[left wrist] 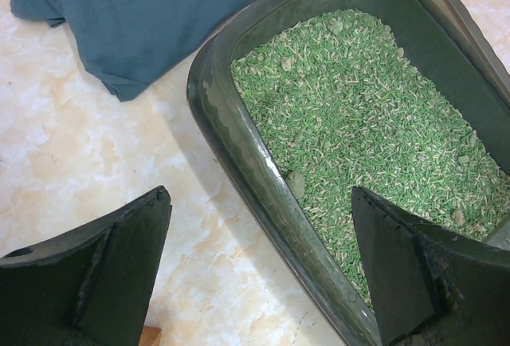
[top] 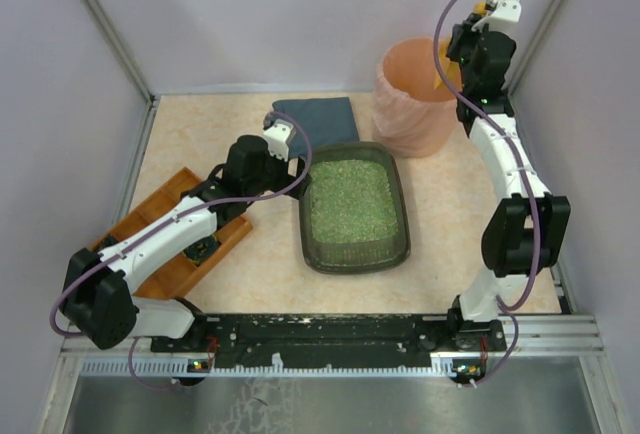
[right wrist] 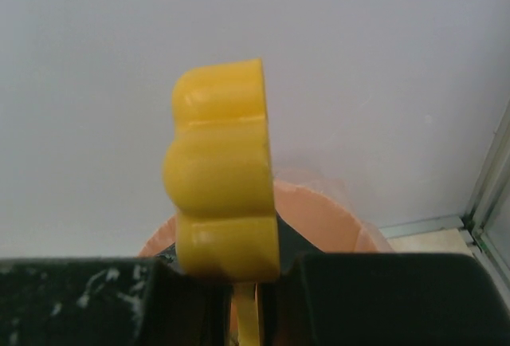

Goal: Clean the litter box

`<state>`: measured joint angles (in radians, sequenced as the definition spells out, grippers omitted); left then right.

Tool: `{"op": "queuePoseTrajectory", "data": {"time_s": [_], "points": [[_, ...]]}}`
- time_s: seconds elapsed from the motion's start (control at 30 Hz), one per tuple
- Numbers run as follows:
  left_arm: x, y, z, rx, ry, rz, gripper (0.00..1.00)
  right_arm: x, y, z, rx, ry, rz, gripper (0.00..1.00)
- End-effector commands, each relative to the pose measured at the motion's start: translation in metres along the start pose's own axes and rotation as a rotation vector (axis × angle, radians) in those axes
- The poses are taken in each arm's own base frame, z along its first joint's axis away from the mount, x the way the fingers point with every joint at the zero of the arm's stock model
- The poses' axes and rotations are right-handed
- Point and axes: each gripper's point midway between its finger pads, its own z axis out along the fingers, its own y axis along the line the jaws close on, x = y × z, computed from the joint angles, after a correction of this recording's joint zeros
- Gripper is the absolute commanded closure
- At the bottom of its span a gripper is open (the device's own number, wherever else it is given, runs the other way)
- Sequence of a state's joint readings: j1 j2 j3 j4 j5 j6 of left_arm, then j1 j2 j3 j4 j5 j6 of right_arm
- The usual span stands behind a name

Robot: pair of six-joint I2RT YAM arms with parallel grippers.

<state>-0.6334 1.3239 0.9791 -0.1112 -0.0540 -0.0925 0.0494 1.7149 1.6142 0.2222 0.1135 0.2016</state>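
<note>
Litter box (top: pixel 355 262) lies mid-table (top: pixel 450 219). Left pincer (left wrist: pixel 261 202) released and spread wide above its rim, not touching it. Right pincer (right wrist: pixel 243 298) clenched on yellow scoop (right wrist: pixel 223 178) above peach bin (top: pixel 405 119), judged for dumping waste.

Dark green litter box (left wrist: pixel 213 107), yellow tool (right wrist: pixel 223 171), blue cloth (left wrist: pixel 143 11).
</note>
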Motion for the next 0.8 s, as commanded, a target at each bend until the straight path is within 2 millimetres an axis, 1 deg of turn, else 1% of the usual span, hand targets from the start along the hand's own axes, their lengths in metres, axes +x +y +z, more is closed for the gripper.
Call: {"op": "queuePoseTrajectory", "data": {"time_s": [0.0, 0.03, 0.1, 0.17, 0.27, 0.3, 0.4, 0.5, 0.6, 0.67, 0.77], "points": [[-0.002, -0.005, 0.001, 0.022, -0.008, 0.007, 0.02, -0.12, 0.039, -0.045, -0.173, -0.322, 0.025, 1.0], [-0.002, -0.006, 0.002, 0.024, -0.007, 0.009, 0.02, -0.129, 0.047, -0.052, -0.199, -0.35, 0.014, 1.0], [-0.002, -0.007, 0.002, 0.031, -0.004, 0.009, 0.02, -0.14, 0.068, -0.064, -0.255, -0.384, -0.025, 1.0], [-0.001, -0.008, 0.003, 0.038, -0.001, 0.007, 0.03, -0.153, 0.087, -0.081, -0.31, -0.424, -0.041, 1.0], [0.001, -0.009, 0.004, 0.04, 0.005, 0.005, 0.03, -0.16, 0.122, -0.114, -0.411, -0.464, -0.06, 1.0], [0.001, -0.009, 0.004, 0.04, 0.006, 0.004, 0.03, -0.161, 0.134, -0.129, -0.444, -0.473, -0.078, 1.0], [-0.001, -0.006, 0.003, 0.022, -0.002, -0.002, 0.03, -0.134, 0.164, -0.16, -0.515, -0.438, -0.119, 1.0], [-0.003, 0.001, 0.0, -0.018, -0.018, -0.013, 0.03, -0.099, 0.181, -0.186, -0.592, -0.363, -0.083, 1.0], [-0.005, 0.004, -0.003, -0.036, -0.032, -0.019, 0.03, -0.057, 0.187, -0.207, -0.632, -0.264, -0.033, 1.0], [-0.005, 0.004, -0.002, -0.037, -0.034, -0.021, 0.03, -0.032, 0.186, -0.217, -0.635, -0.2, 0.01, 1.0], [-0.004, 0.003, -0.001, -0.029, -0.028, -0.023, 0.03, 0.004, 0.188, -0.229, -0.626, -0.109, 0.066, 1.0]]}}
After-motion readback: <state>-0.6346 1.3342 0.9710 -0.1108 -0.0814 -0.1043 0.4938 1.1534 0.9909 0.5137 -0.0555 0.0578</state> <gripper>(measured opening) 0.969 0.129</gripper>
